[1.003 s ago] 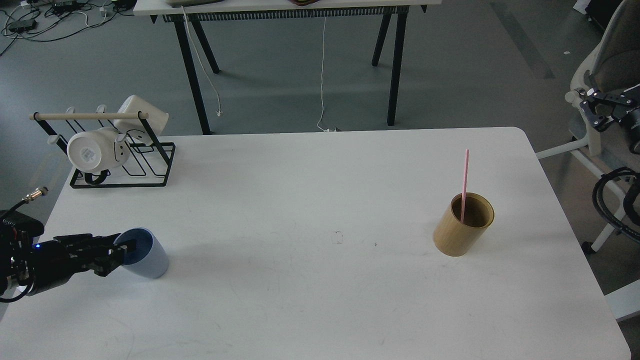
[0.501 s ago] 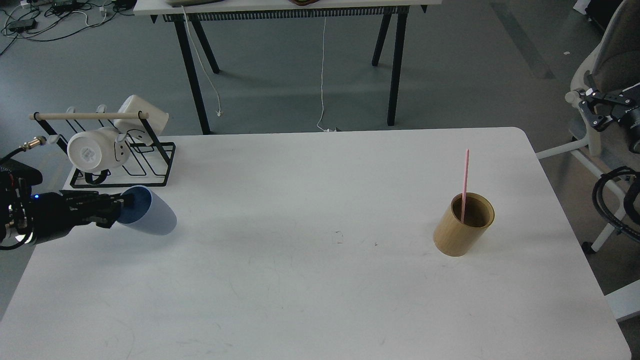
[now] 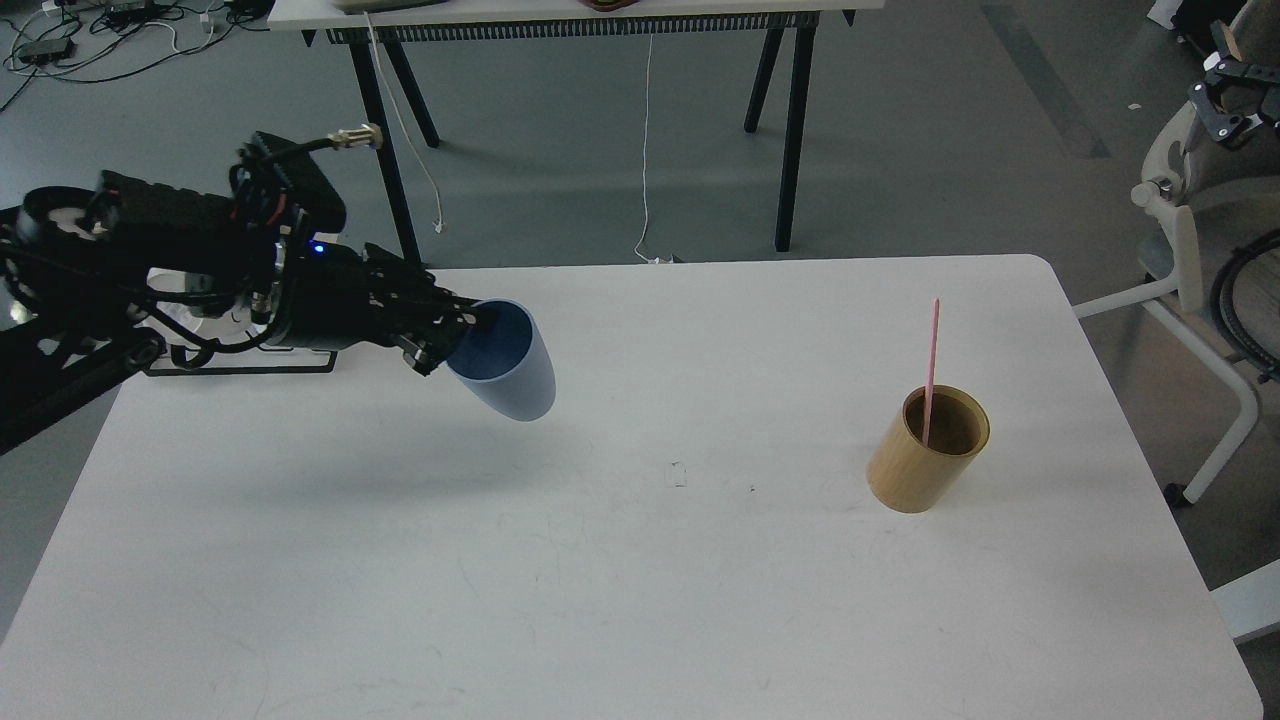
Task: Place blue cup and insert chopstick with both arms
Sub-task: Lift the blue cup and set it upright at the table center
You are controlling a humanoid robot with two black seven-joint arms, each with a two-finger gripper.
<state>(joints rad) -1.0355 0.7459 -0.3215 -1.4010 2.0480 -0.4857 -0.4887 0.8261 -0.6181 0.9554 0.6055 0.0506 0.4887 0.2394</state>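
Note:
The blue cup point(image 3: 512, 372) hangs tilted in the air above the white table point(image 3: 640, 600), left of centre, with its dark-blue mouth facing my left gripper point(image 3: 462, 335). The left gripper is shut on the cup's rim. The pink chopstick point(image 3: 932, 355) stands upright in the tan wooden holder point(image 3: 925, 462) on the right side of the table. My right gripper point(image 3: 1222, 95) is far off the table at the top right edge, small and dark, away from the chopstick.
The black wire rack point(image 3: 240, 368) at the table's back left is mostly hidden behind my left arm. A second table point(image 3: 600, 20) stands behind. An office chair point(image 3: 1185, 240) is beside the table's right edge.
My left arm has lifted the blue cup off the table and carried it up and to the right, toward the middle. My right gripper has risen toward the top right corner.

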